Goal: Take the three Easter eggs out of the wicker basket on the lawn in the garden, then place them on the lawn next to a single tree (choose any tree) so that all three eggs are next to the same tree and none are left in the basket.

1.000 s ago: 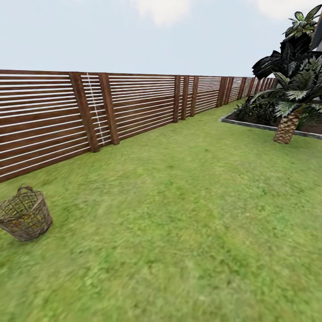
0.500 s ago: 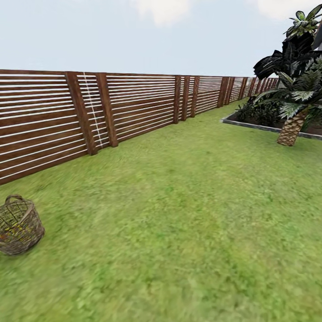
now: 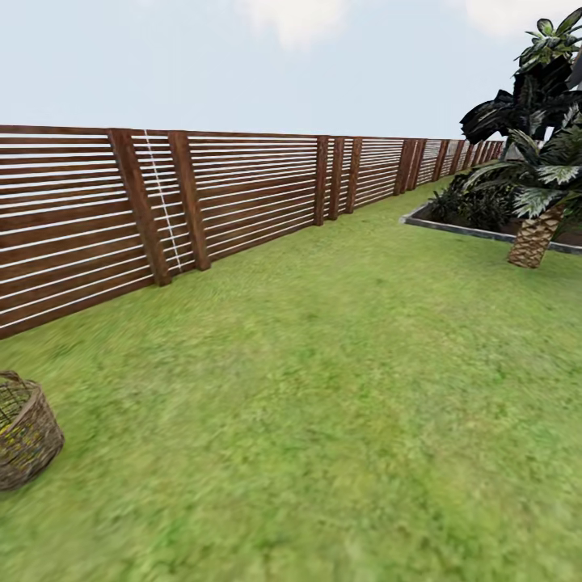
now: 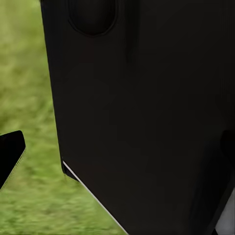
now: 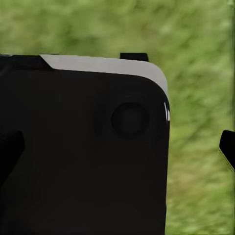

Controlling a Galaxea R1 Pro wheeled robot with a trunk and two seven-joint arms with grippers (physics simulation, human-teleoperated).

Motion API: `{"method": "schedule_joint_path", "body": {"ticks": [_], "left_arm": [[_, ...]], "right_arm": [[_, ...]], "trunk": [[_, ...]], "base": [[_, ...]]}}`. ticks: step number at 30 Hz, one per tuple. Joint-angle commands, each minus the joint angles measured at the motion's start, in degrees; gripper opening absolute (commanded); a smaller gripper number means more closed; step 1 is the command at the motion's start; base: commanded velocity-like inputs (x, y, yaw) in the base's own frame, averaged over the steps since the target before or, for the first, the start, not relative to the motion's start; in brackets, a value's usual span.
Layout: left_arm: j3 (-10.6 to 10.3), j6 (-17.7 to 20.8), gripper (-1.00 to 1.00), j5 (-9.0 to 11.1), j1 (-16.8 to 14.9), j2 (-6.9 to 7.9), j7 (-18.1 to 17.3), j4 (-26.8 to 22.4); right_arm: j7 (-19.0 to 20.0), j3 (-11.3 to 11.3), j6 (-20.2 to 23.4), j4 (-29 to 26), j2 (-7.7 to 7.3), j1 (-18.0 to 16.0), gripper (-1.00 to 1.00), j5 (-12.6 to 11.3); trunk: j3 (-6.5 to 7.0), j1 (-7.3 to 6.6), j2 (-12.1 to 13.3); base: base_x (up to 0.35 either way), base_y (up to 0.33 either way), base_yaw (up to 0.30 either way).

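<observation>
The wicker basket (image 3: 24,432) is seen at the lower left edge of the head view, partly cut off by the frame, standing upright on the lawn (image 3: 339,388). Yellow flecks can be made out through its woven side, which are judged to be the Easter eggs (image 3: 16,432), although their number and pattern cannot be told at this size. The eggs are therefore taken as not yet removed, and the first step of the task is judged not begun. A brown slatted fence (image 3: 202,202) is seen running from the left edge toward the upper right, and a short palm with a scaly trunk (image 3: 533,234) is placed at the right edge beside a grey-edged planting bed (image 3: 453,228); no tall bare trunk suited to the task is offered in this frame. In both wrist views, dark robot bodywork is seen close against blurred grass, which suggests the arms are tucked in for travel rather than reaching. Dark tips at the edges of those views may be fingers, but whether either claw is apart or together cannot be told. Because the basket lies so far to the side, a turn toward it is judged necessary before any grasp.
</observation>
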Motion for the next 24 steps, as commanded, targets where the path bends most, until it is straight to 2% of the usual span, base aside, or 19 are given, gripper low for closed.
{"method": "schedule_joint_path", "body": {"ticks": [1,24], "left_arm": [[0.0,-0.07,1.0,0.05,-0.02,0.02,-0.08,0.0],[0.0,-0.07,1.0,0.05,0.01,0.01,-0.08,0.0]], "right_arm": [[0.05,0.01,-0.19,0.05,0.02,-0.03,1.0,0.01],[0.05,0.39,-0.25,-0.95,-0.04,-0.03,1.0,0.61]], "trunk": [[-0.05,0.03,-0.02],[-0.05,0.03,-0.02]], "base": [[0.338,0.0,0.0],[0.338,0.0,0.0]]}}
